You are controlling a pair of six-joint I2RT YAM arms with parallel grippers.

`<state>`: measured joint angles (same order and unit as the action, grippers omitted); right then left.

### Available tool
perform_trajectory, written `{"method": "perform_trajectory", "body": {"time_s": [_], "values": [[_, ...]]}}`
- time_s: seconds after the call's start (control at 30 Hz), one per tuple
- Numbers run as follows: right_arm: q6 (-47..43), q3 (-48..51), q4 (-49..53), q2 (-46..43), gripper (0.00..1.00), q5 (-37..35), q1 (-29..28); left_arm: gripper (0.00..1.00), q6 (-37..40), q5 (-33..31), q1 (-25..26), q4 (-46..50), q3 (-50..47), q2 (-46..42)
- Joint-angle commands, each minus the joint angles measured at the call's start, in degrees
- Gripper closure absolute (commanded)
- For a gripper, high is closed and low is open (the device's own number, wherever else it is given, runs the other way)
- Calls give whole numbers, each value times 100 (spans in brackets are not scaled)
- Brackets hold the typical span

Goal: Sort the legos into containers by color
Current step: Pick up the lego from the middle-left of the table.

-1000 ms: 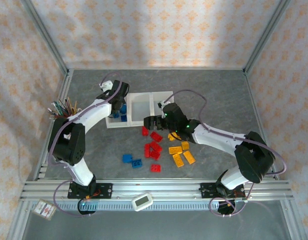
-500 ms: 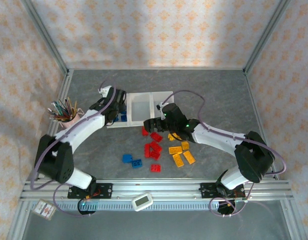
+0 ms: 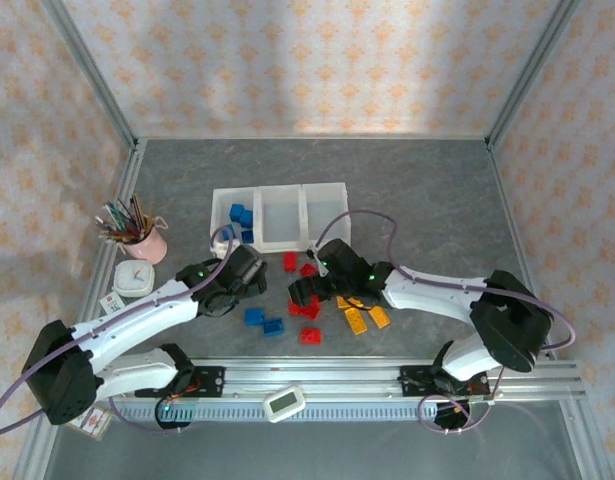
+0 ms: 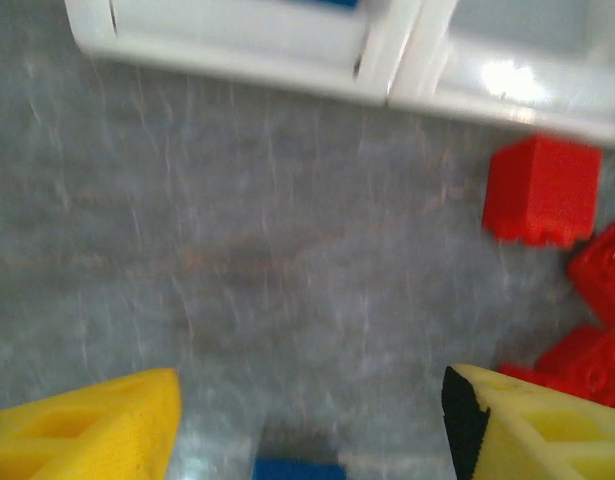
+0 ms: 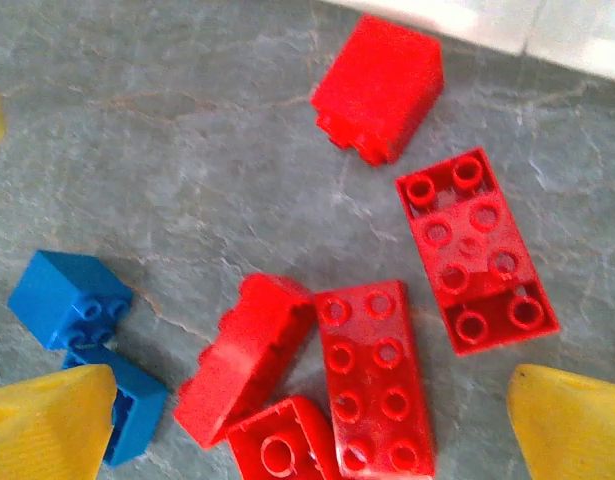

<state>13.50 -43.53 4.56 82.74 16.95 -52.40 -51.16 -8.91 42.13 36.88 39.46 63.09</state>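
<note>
While looking down, find the right claw (image 5: 312, 375) wide open and empty over small red plastic studded bricks (image 5: 474, 250), the left claw (image 4: 312, 380) open by two blue bricks (image 3: 254, 316), more blue bricks (image 3: 240, 214) inside the left white plastic bin (image 3: 218, 200).

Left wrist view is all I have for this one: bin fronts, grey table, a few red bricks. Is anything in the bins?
Observer: Yes. From above, blue bricks lie in the left bin.
Operator: Where is the right arm?
Observer: The right gripper hangs close over the red bricks, jaws wide apart, nothing between them.
Operator: Any yellow ones out?
Observer: Yes, yellow bricks lie on the table, on the right arm's side of the red pile.
</note>
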Motion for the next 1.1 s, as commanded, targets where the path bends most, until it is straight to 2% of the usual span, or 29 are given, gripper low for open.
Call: {"method": "perform_trajectory", "body": {"time_s": [0.0, 0.23, 0.53, 0.7, 1.07], "values": [[73, 47, -177, -150, 0, -108, -14, 25, -643, 232, 345, 267, -318, -164], [166, 46, -275, -129, 0, -74, -15, 21, -784, 495, 707, -72, -653, -46], [377, 178, -491, -184, 0, -72, -28, 20, -692, 535, 799, -464, -723, 507], [416, 167, -532, -144, 0, -6, -33, 28, -683, 401, 801, -481, -705, 738], [435, 142, -607, -102, 0, -23, -32, 48, -738, 397, 797, -721, -940, 624]]}}
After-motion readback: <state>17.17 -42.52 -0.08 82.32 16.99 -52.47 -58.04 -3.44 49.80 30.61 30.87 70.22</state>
